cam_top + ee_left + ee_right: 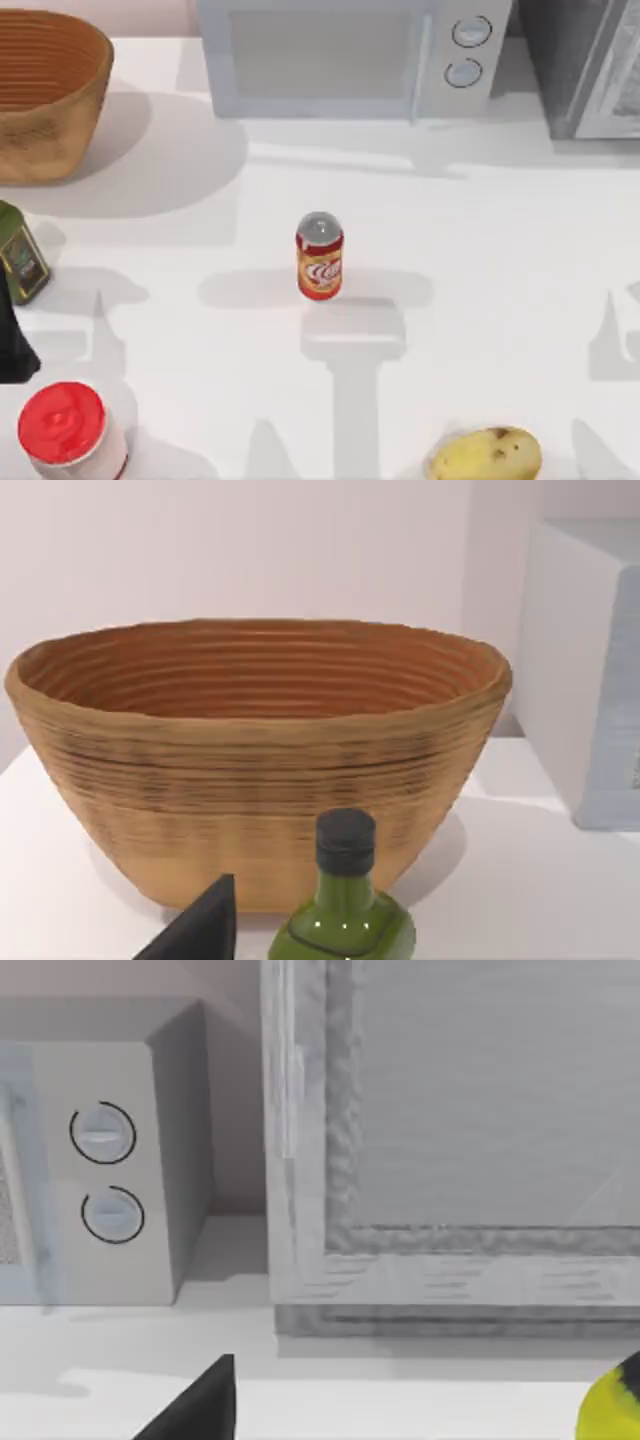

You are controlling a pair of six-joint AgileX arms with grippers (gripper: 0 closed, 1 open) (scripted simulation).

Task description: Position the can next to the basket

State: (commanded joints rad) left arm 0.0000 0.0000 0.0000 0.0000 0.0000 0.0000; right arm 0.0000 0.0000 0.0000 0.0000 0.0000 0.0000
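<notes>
The can [320,257], red and orange with a white script logo and a silver top, stands upright in the middle of the table with no gripper near it. The basket [45,95], large, round and woven, sits at the far left corner; in the left wrist view the basket [260,770] stands just behind a green bottle. A dark part of my left gripper [200,925] shows in front of the basket, and a dark piece of the left arm [12,340] sits at the table's left edge. A dark part of my right gripper [195,1400] faces the appliances at the back right.
A dark green bottle [22,255] stands at the left edge, in front of the basket. A red-lidded white jar [65,428] is at the near left and a yellow potato [487,455] at the near right. A microwave [350,55] and a grey appliance [590,60] line the back.
</notes>
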